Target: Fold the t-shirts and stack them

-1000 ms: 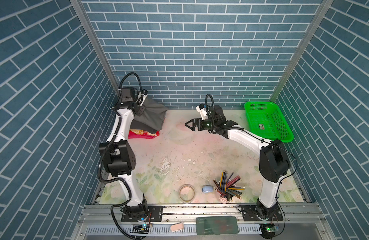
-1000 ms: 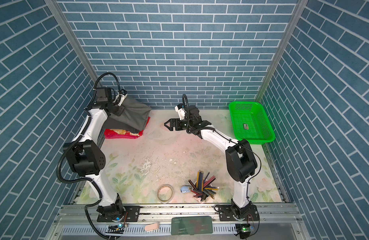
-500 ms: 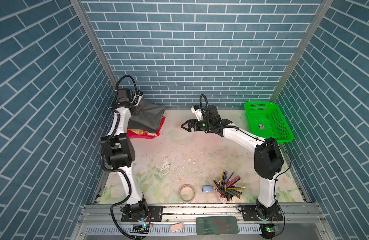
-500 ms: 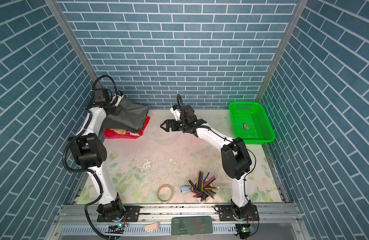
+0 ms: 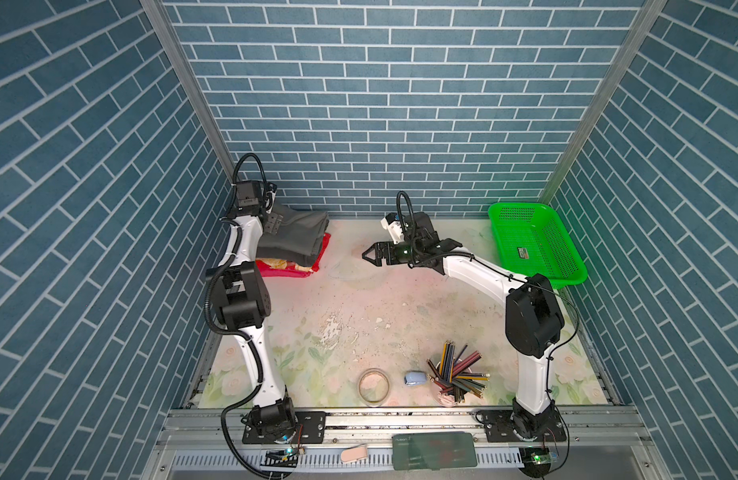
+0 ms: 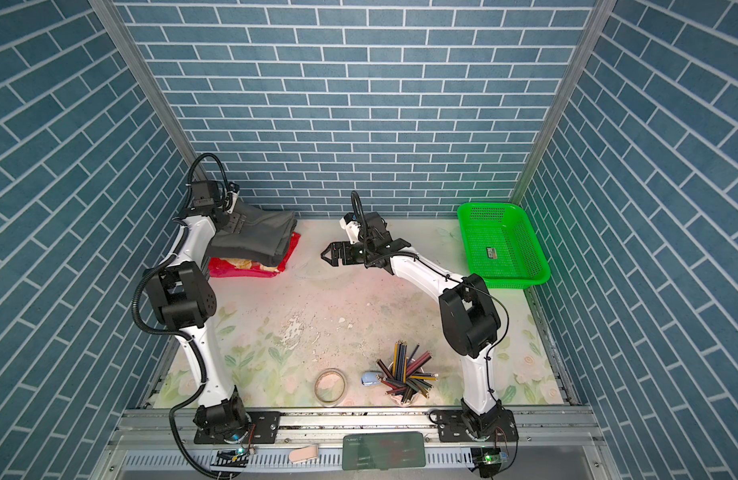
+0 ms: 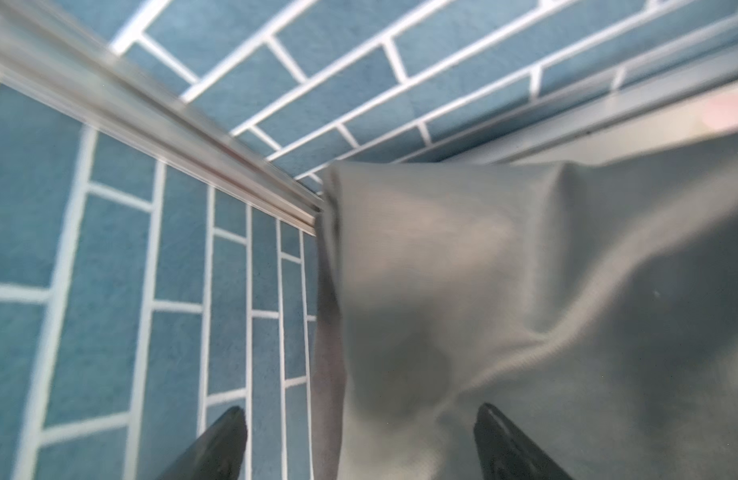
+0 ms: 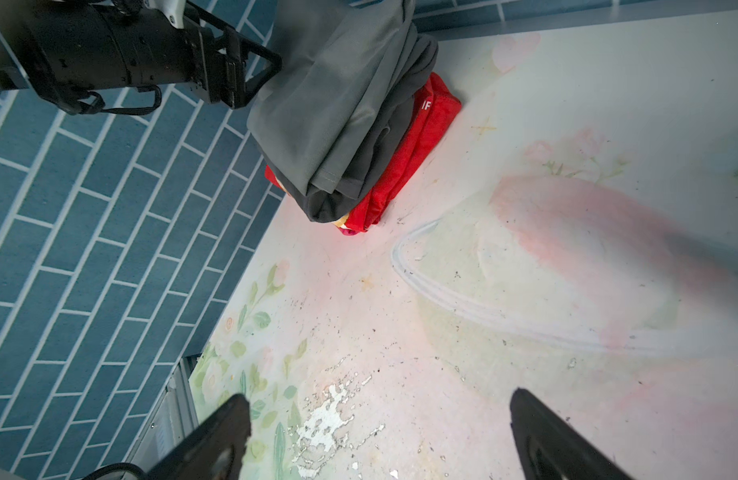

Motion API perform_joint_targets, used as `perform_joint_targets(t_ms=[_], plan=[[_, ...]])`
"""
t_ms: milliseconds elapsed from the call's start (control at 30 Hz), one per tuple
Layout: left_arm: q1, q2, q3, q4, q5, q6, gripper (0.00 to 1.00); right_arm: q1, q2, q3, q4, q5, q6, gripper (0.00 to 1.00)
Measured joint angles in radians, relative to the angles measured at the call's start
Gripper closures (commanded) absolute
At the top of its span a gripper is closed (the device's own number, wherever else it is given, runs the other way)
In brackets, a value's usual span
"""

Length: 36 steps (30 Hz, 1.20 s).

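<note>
At the worktop's (image 5: 359, 316) ten o'clock, folded mid-grey cloth t-shirt (image 8: 317, 104) tops folded charcoal cloth t-shirt (image 8: 332, 205) over red folded fabric (image 8: 409, 137). Left end effector (image 7: 361, 436) and right end effector (image 5: 366, 254) gape empty; stacking looks finished.

Soft matt cloth on a worn printed surface

The grey t-shirts (image 5: 294, 235) are smooth, matt cloth with soft creases, lying on brighter red cloth (image 8: 421, 137). The surface (image 5: 380, 299) carries a pale floral print, scuffed and flaking white near its middle. The green basket (image 5: 521, 214) is glossy plastic mesh. A brushed metal rail (image 5: 400, 420) edges the front, and the brick-patterned walls (image 5: 400, 104) look matt.
</note>
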Motion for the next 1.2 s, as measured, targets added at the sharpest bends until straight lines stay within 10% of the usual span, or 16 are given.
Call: perform_joint_targets(t_ms=[700,1200], plan=[[-0.008,-0.734,-0.881,0.586,0.332,-0.583,0.12,-0.374,-0.706,-0.781,0.235,0.554,-0.132,0.01],[-0.135,-0.924,-1.529,0.885,0.029,-0.739,0.12,-0.473,-0.830,-1.330,0.661,0.993,-0.317,0.01]])
